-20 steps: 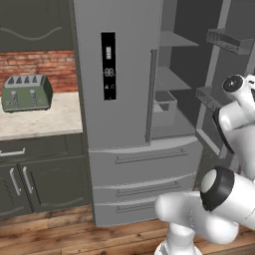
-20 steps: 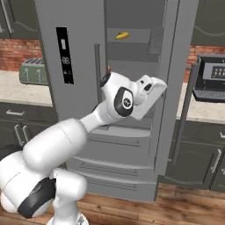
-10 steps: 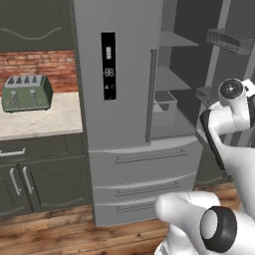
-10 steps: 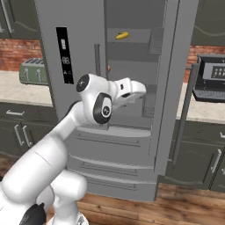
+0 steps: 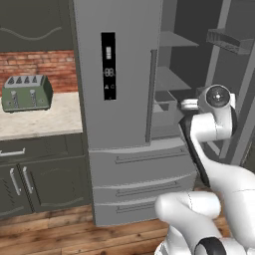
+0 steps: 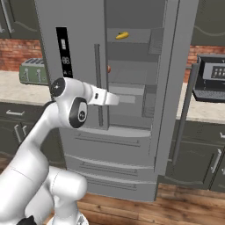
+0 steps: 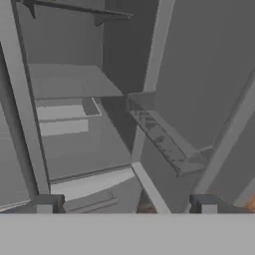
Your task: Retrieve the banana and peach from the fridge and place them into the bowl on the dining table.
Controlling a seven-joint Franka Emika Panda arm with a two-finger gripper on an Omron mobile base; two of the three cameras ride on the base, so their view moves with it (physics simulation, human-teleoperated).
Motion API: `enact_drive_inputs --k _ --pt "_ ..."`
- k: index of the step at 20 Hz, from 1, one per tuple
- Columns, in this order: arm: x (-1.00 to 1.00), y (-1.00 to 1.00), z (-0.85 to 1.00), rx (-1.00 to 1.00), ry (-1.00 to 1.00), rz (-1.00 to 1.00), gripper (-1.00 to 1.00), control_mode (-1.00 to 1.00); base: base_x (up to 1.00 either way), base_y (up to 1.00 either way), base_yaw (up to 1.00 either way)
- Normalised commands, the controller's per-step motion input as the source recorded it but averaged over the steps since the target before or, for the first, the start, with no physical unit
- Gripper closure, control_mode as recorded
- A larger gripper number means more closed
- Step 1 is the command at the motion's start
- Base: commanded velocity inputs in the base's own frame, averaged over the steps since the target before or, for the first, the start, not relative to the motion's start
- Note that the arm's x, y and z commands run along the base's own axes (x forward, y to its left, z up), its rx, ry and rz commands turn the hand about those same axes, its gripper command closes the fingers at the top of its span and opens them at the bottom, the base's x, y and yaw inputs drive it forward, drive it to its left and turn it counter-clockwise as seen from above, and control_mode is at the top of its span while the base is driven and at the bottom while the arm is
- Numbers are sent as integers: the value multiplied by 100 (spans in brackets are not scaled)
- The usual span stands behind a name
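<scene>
We have the fridge [image 6: 132, 88] standing with its right door swung wide, which is why its shelves lie bare to us and why our arm can point straight into the compartment. Our gripper [image 7: 126, 201] is held level at the mouth of that opening, jaws released and spread wide with nothing between them; in the hand view the two finger tips [image 7: 46, 204] stand well apart at the bottom, framing a lower shelf and the door bins beyond. We judge the jaws are kept wide so a fruit can pass between them once we close in.

The banana [image 6: 122, 35] lies on the top shelf, well above the jaws and slightly to their right in the right base view, so the hand would have to rise before reaching in. The peach [image 6: 109, 69] shows as a small orange-red spot on the middle shelf, partly hidden by the left door's edge; it sits above the jaws and just behind them, nearer than the banana. Neither fruit is touched yet.

A green toaster [image 5: 26, 92] rests on the counter [image 5: 40, 122] left of the fridge, well apart from the jaws and of no concern to the reach.
</scene>
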Motion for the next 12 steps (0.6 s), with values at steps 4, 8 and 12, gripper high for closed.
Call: enact_drive_inputs --k 4,8,12 --pt "-3 84 7 39 -5 0 -100 -100 0 0 0" --pt "-4 77 15 32 0 4 -100 -100 0 0 0" --pt "-3 34 23 15 -3 13 -100 -100 0 0 0"
